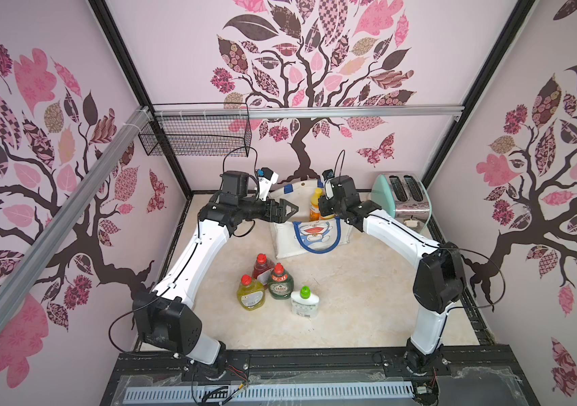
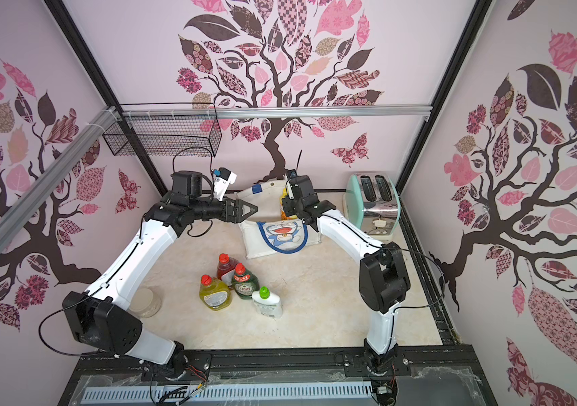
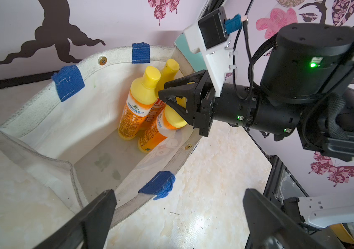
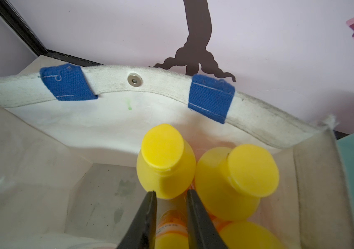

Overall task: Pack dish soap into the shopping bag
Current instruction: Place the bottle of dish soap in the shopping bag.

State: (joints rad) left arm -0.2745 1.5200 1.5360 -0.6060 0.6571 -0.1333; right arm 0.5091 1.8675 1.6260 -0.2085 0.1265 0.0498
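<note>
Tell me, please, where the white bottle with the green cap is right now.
In both top views the white bottle sits on the table, just right of the dark green bottle, outside the shopping bag.

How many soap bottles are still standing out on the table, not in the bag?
4, clustered together: the red bottle at the back, the dark green bottle, the yellow-green bottle and the white bottle. Others might be hidden.

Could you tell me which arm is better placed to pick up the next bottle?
Left, probably: the left gripper hovers wide open by the shopping bag, while the right gripper is inside it among orange bottles.
</note>
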